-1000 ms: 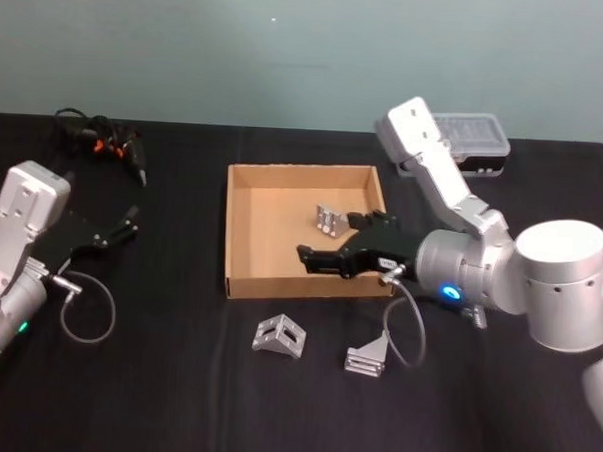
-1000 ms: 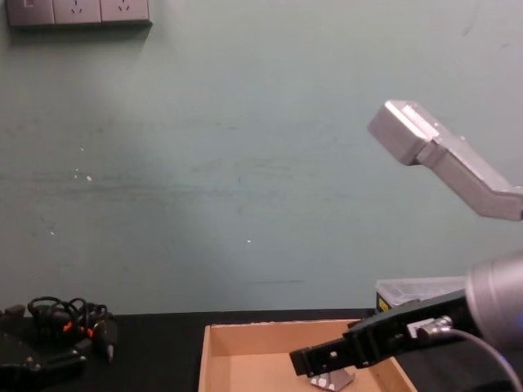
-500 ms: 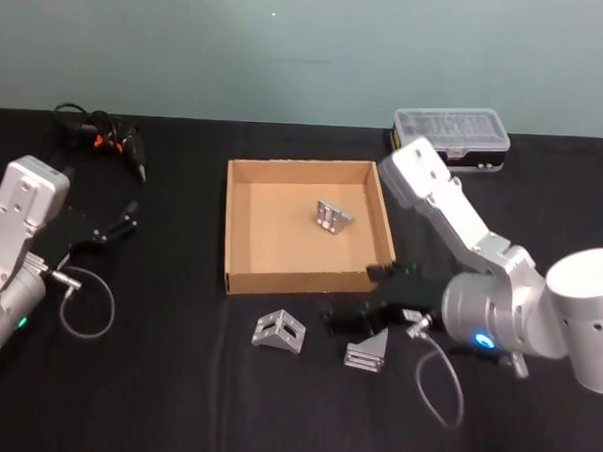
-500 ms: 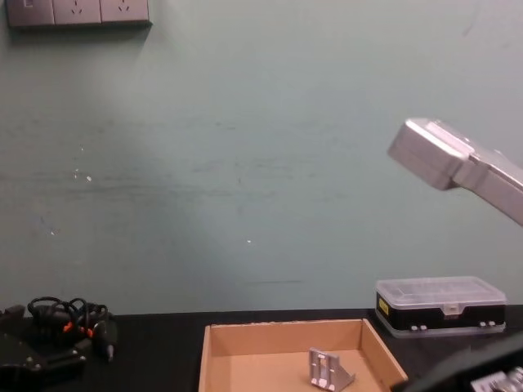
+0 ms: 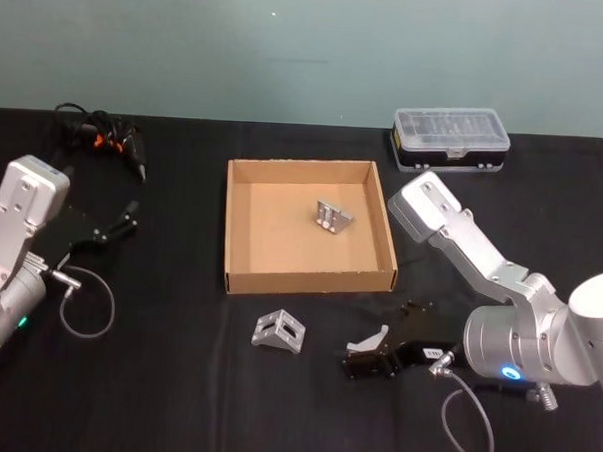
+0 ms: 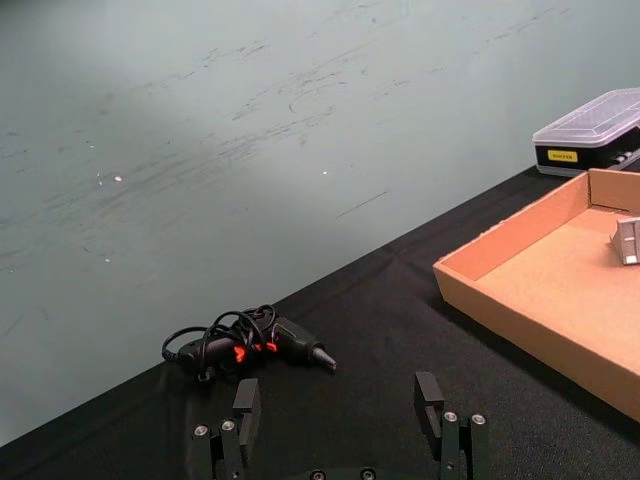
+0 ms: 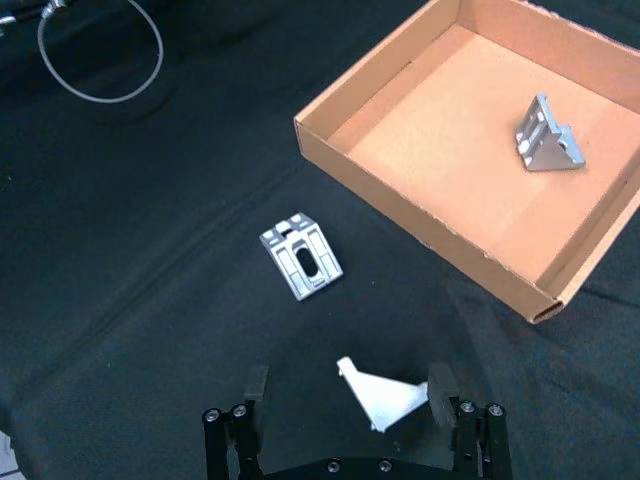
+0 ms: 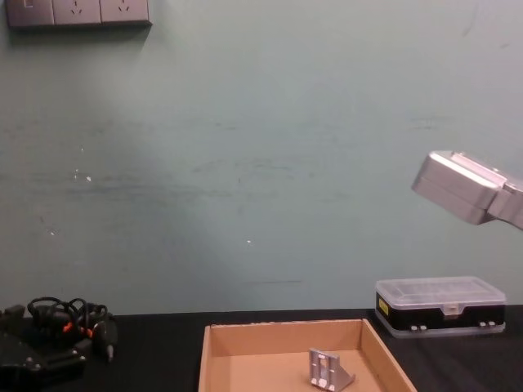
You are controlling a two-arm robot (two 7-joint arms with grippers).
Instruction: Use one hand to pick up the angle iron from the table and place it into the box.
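On the black table [image 5: 174,391], my right gripper [image 5: 376,357] is open and low, its fingers on either side of a silver angle iron [image 5: 369,343]. The right wrist view shows that angle iron [image 7: 385,397] between the fingertips [image 7: 440,383], close to one of them. A second angle iron [image 5: 279,331] lies to its left, in front of the tan box [image 5: 309,281]. A third angle iron [image 5: 333,216] sits inside the box. My left gripper [image 5: 121,223] is parked open at the far left.
A black case with a clear lid [image 5: 450,138] stands behind the box on the right. A bundle of black cable with a tool [image 5: 100,137] lies at the back left. My right arm's elbow link [image 5: 437,217] hangs beside the box's right wall.
My right gripper has drawn back from over the box toward the table's front and come down around the angle iron there. The left arm has not moved.
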